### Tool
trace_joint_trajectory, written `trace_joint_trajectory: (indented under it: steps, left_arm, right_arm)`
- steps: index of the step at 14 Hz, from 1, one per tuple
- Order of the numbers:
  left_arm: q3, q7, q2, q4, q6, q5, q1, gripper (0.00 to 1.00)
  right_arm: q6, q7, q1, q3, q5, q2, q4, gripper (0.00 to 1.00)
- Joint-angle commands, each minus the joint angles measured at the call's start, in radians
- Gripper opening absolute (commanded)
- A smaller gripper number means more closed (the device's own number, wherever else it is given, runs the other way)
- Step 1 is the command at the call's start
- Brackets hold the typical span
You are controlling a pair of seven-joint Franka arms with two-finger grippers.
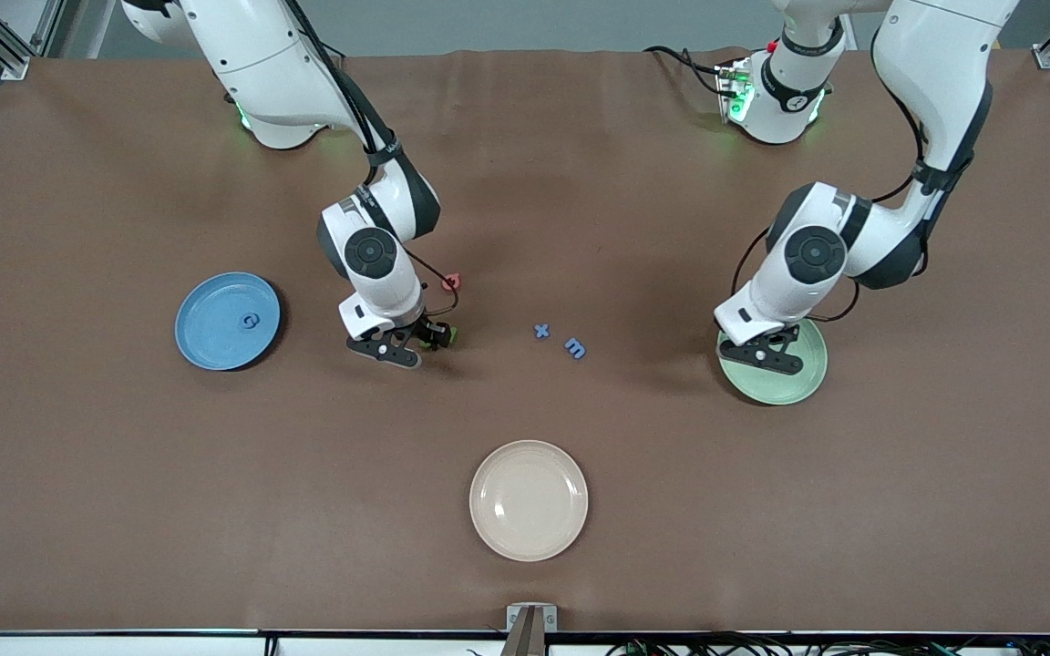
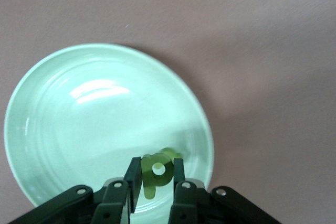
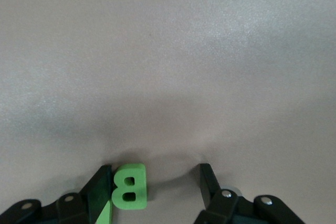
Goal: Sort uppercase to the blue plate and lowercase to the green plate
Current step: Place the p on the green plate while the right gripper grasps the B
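1. The left gripper point(image 2: 157, 179) is over the green plate point(image 1: 808, 378), its fingers closed on a green p point(image 2: 157, 169). Risk: foam may cling to one pad on release and ride back up, or drop from height and bounce over the rim (the letter hangs near the plate's edge, not its centre).

2. The right gripper point(image 3: 155, 187) is down at the table, between the blue plate point(image 1: 206, 342) and the x, with its fingers spread wide. A green B point(image 3: 129, 185) sits against one finger, leaving a clear gap to the other. Risk: on closing, the free finger may push the B sideways or tip it, giving a corner pinch that slips in transit.

3. A sliver of a second green piece shows beside the B in the right wrist view (identity cannot be told). Risk: both get clamped together and a wrong letter reaches the blue plate.

4. The red-pink Q point(image 1: 452, 281) lies close beside the right arm's wrist. Risk: the cable there may drag it when the arm moves off.

5. The blue G point(image 1: 250, 320) already lies on the blue plate. The x point(image 1: 540, 331) and m point(image 1: 575, 347) lie on open table between the arms, near each other. Risk: a grasp on one nudges the other.

6. The cream plate point(image 1: 529, 499) lies nearest the front camera, unused. Risk: low.
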Motion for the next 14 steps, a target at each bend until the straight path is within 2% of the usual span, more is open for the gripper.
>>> trace_joint_trajectory:
  steps: [1, 2, 4, 6, 7, 8, 9, 10, 12, 14]
  left_arm:
    - [-0.014, 0.061, -0.043, -0.073, 0.050, 0.019, 0.055, 0.02]
    - [-0.013, 0.073, -0.042, -0.087, 0.066, 0.019, 0.062, 0.03]
    - [-0.014, 0.084, -0.039, -0.096, 0.073, 0.066, 0.094, 0.03]
    - [-0.014, 0.085, -0.037, -0.101, 0.075, 0.077, 0.098, 0.05]
    - [-0.014, 0.085, -0.037, -0.101, 0.073, 0.077, 0.098, 0.09]
    - [-0.014, 0.085, -0.037, -0.102, 0.073, 0.077, 0.098, 0.21]
    - [-0.014, 0.085, -0.037, -0.102, 0.075, 0.077, 0.096, 0.30]
    - [-0.014, 0.085, -0.035, -0.101, 0.073, 0.077, 0.096, 0.53]
    - [-0.023, 0.085, -0.037, -0.101, 0.075, 0.077, 0.096, 0.92]
    - [-0.046, 0.073, -0.037, -0.095, 0.073, 0.077, 0.095, 0.99]
  right_arm:
    - [-0.006, 0.014, 0.019, -0.005, 0.011, -0.027, -0.062, 0.64]
    - [-0.004, 0.014, 0.017, -0.005, 0.009, -0.027, -0.060, 0.55]
    - [-0.003, 0.014, 0.017, -0.005, 0.009, -0.026, -0.060, 0.30]
    - [-0.003, 0.011, 0.017, -0.005, 0.009, -0.026, -0.060, 0.16]
    - [-0.004, 0.008, 0.015, -0.007, 0.008, -0.027, -0.060, 0.10]
    - [-0.007, 0.005, 0.015, -0.008, 0.006, -0.030, -0.060, 0.03]
    - [-0.010, -0.001, 0.009, -0.010, 0.003, -0.034, -0.060, 0.00]
    - [-0.030, -0.012, 0.002, -0.011, 0.001, -0.052, -0.060, 0.00]
    - [-0.123, -0.092, -0.039, -0.021, 0.000, -0.105, -0.060, 0.00]
    - [-0.214, -0.206, -0.105, -0.022, -0.002, -0.164, -0.064, 0.00]
